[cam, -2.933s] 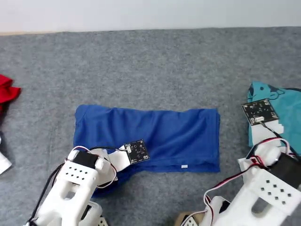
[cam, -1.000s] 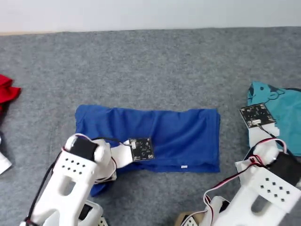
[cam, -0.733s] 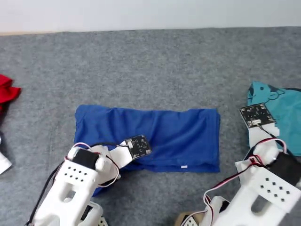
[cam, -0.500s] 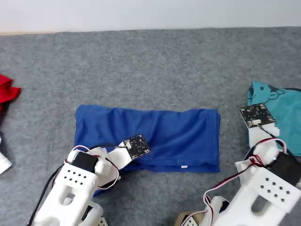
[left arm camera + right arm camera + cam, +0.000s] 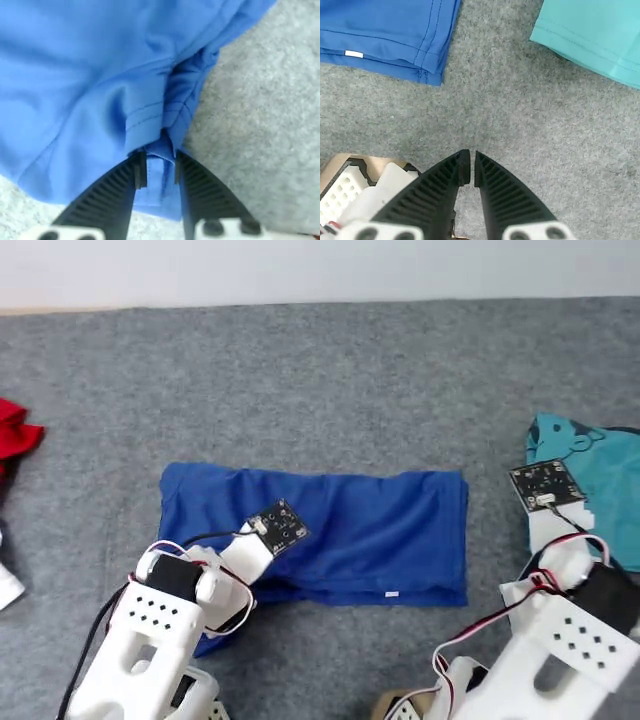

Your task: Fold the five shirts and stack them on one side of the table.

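The blue shirt [image 5: 330,535] lies mid-table as a wide flat band. Its long edges are already doubled over, so the lengthwise fold looks done and the crosswise fold is prob. the step in hand. That would explain the position: the left gripper [image 5: 156,167] sits at the shirt's near-left edge, i.e. the end that would get carried over toward the other. It is at a bunched-up bit of hem rather than a clean corner, so the fold may come out uneven.

The teal shirt [image 5: 600,480] lies at the right edge of the table [image 5: 330,370], apart from the blue one. It is likely the start of the stack, tho that's a guess. A red shirt [image 5: 15,435] pokes in at the left edge, prob. waiting its turn.

Tools:
- The left gripper's fingers [image 5: 135,170] are part open around a pleat of the blue shirt, w/ fabric loose btwn them and puckering above the tips.
- The right gripper [image 5: 472,170] hangs over bare grey table btwn the blue shirt's corner [image 5: 385,30] and the teal shirt [image 5: 590,35]. Its fingers are all but closed w/ just a sliver of gap, holding nothing and touching neither shirt. It looks parked out of the way b/c this fold needs only one arm
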Controlling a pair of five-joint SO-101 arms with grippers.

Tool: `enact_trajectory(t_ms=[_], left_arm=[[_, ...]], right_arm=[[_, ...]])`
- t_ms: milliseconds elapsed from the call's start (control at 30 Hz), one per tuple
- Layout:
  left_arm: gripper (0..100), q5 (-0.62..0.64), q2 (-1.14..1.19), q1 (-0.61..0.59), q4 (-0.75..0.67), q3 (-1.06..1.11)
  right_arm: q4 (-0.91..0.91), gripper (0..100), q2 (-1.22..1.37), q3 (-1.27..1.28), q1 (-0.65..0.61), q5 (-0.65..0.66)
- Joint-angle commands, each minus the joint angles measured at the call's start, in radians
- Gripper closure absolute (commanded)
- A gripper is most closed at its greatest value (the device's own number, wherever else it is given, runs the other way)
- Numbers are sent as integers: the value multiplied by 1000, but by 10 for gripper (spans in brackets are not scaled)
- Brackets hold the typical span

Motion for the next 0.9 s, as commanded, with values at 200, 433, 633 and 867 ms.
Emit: enact_trajectory(t_ms=[200, 433, 633, 867], left_arm=[[931, 25, -18, -2, -91, 74], [935, 25, -11, -2, -146, 107], [993, 20, -11, 6, -160, 56], [997, 18, -9, 6, -172, -117]], right_arm=[[13, 962, -8, -8, 2, 6], [13, 962, -8, -8, 2, 3], [13, 962, -8, -8, 2, 3], [13, 962, -13, -8, 2, 2]])
